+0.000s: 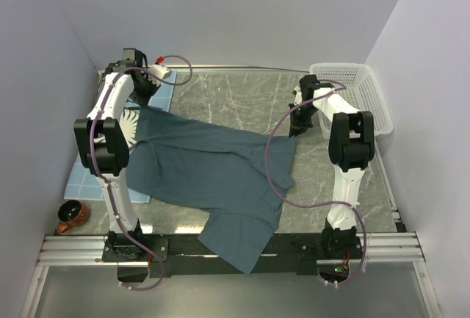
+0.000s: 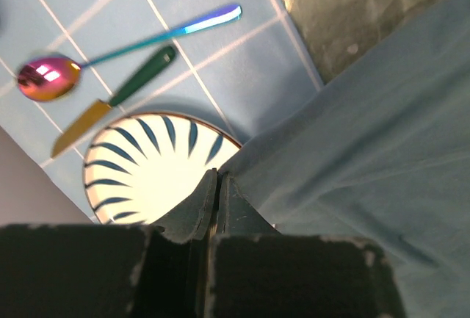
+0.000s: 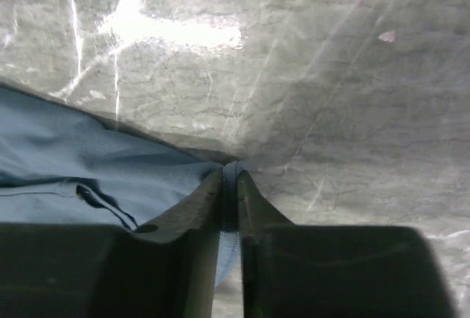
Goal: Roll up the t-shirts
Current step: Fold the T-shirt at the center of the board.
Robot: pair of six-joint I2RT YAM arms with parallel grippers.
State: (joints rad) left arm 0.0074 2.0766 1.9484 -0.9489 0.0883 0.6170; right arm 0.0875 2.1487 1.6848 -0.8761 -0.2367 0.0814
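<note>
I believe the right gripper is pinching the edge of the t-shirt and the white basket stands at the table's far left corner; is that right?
Not quite: the basket stands at the far right corner, as the top view shows. The right gripper is still closing on the edge of the t-shirt.

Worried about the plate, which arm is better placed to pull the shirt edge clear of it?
Left. The left claw is shut on the t-shirt edge right by the striped plate; the right claw is still closing on the opposite corner over bare tabletop.
</note>
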